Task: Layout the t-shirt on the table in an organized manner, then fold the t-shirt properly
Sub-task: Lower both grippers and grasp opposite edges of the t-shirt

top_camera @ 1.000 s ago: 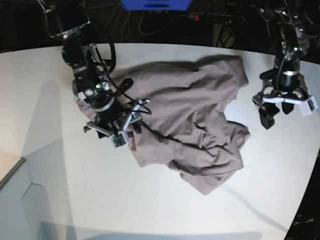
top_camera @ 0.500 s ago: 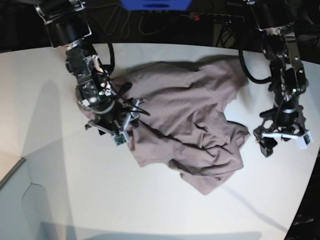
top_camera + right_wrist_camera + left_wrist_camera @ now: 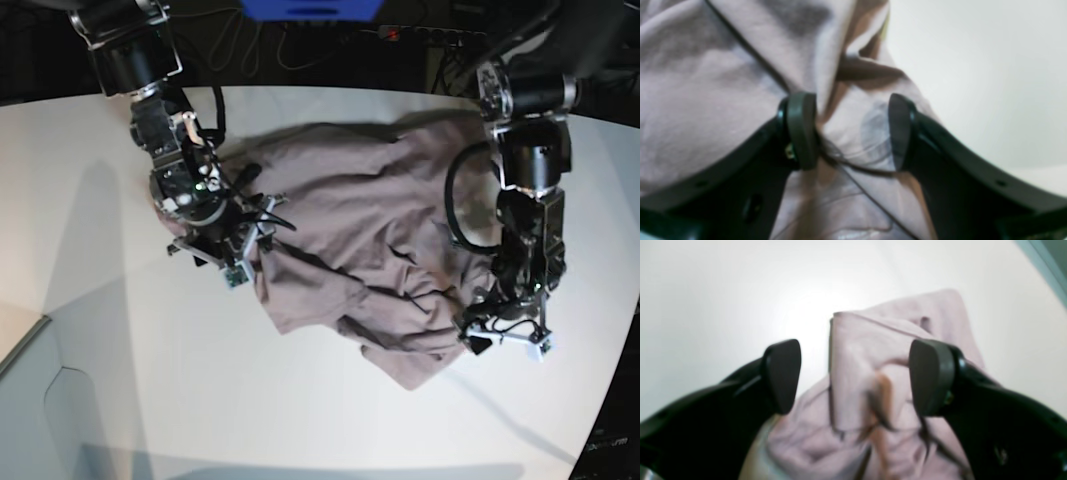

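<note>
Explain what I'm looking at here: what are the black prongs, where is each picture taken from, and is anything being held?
This is a robot with two arms working over a white table. The wide picture comes from a camera above, looking down. The other two come from small cameras on the wrists, so the black prongs in them are each gripper's own fingers.

A crumpled mauve-grey t-shirt lies on the table. In the wide picture the right gripper is at the shirt's left edge and the left gripper at its lower right corner.

Both grippers are open. The right gripper has a fold of cloth between its fingers, and the left gripper straddles a bunched corner, but neither has closed, so nothing is held.
</note>
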Available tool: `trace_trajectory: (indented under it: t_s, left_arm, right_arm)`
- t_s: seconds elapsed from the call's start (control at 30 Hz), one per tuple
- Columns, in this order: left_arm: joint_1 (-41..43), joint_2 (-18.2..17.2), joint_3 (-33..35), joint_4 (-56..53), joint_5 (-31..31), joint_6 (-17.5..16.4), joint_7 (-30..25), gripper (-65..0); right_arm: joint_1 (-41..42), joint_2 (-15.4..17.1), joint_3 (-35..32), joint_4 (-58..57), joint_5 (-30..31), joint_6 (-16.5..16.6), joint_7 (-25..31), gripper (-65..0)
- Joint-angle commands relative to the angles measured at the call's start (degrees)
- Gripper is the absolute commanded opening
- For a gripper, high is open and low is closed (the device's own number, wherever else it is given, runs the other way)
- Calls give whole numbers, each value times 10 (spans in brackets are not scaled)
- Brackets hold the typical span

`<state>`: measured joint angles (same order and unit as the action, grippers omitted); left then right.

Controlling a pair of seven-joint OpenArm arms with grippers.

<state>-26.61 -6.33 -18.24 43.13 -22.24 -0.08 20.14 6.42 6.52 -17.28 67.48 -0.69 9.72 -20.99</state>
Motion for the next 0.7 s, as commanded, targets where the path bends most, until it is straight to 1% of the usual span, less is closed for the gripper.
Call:
trace_trajectory:
  t_s: [0.0, 0.13, 0.2, 0.27, 0.33, 0.43, 0.6, 0.63, 0.67]
  left_arm:
    - [-28, -5, 0, -19, 0, -1, -30, -160]
    - [-45, -5, 1, -92, 0, -1, -103, -160]
    - [-50, -5, 1, -118, 0, -1, -124, -162]
    - [-58, -4, 11, -136, 0, -1, -130, -163]
    - [-64, -6, 43, -152, -3, -1, -132, -164]
    - [-68, -5, 69, -161, -4, -1, -132, -164]
    - [-68, -2, 82, -162, -6, -1, -132, -168]
    - [-68, 1, 83, -162, -6, -1, -132, -181]
    - [-68, 4, 82, -162, -6, -1, -132, -211]
  right_arm:
    - [9, -1, 2, 10, 3, 4, 11, -326]
    - [9, -1, 3, 10, 3, 4, 9, -326]
    - [8, 1, 3, 10, 3, 4, 9, -326]
    - [3, 5, 3, 10, 3, 4, 11, -326]
    - [3, 5, 3, 10, 3, 4, 11, -326]
    - [2, 6, 3, 10, 3, 4, 11, -326]
    - [2, 6, 3, 10, 3, 4, 11, -326]
    - [2, 6, 3, 10, 3, 4, 11, -326]
    - [2, 6, 3, 10, 3, 4, 11, -326]
